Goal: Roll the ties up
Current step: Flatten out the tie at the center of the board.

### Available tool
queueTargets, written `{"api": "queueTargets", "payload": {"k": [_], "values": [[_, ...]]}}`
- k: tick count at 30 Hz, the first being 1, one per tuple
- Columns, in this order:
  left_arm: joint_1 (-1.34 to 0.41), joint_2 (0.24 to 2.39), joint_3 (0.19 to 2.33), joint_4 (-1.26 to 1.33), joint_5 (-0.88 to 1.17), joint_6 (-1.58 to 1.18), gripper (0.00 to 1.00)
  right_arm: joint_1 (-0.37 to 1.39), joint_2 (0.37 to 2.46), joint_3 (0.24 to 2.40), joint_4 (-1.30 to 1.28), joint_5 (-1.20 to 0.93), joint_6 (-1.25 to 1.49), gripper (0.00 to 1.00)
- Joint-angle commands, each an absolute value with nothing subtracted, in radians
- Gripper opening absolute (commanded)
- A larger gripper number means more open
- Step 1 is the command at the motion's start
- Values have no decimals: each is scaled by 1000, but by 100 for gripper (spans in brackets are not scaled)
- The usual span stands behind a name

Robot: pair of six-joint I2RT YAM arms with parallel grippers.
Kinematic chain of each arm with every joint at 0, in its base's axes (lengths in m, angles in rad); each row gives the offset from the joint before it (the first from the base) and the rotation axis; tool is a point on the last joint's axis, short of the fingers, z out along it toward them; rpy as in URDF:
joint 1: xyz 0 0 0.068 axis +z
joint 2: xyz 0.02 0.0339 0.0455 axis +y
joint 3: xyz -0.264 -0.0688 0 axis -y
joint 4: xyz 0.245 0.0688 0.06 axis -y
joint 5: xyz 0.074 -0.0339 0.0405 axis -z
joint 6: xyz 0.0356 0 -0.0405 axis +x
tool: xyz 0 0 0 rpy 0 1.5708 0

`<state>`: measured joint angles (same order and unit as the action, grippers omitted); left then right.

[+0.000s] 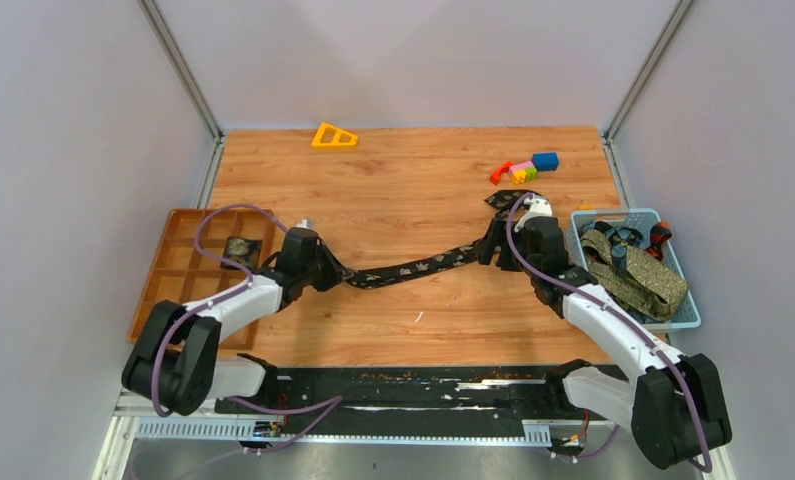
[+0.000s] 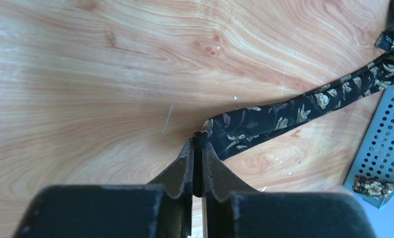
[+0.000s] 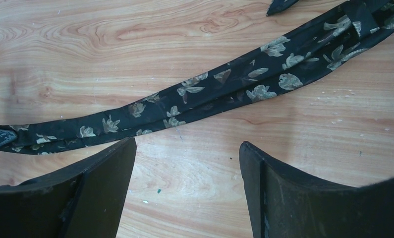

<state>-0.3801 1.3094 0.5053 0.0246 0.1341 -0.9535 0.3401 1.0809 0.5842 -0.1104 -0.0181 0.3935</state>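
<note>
Three cameras: one high over the bench [image 1: 393, 200], one on each wrist.

The overhead camera sits above and behind the arms, looking down and forward across the whole wooden top. The left wrist camera peers close past the left end effector [image 2: 198, 141], pinched together, along the boards toward the blue basket [image 2: 383, 134]. The right wrist camera hangs low behind the right end effector [image 3: 187, 146], fingers spread. All three share the black tie [image 1: 418, 267] stretched between the arms.

Near side of black tie [image 1: 413, 268]: bare tabletop [image 1: 423, 330], free passage.
Right end: blue basket [image 1: 678, 318] blocks.
Left end: orange tray [image 1: 178, 262] blocks.
</note>
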Motion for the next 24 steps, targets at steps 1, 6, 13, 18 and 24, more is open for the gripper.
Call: {"api": "queueTargets", "payload": {"k": [1, 6, 13, 18, 24], "values": [[-384, 1210, 492, -39, 34, -910, 8, 342, 1079, 594, -71, -26, 388, 77], [-382, 1031, 454, -191, -112, -869, 6, 342, 1079, 596, -71, -30, 387, 77], [-382, 784, 401, -384, -242, -861, 5, 343, 1106, 624, -83, -46, 383, 76], [-382, 703, 330, -395, -254, -882, 5, 358, 1142, 685, -109, -66, 358, 75], [-382, 709, 243, -302, -223, -913, 3, 394, 1269, 854, -191, -16, 378, 74]]}}
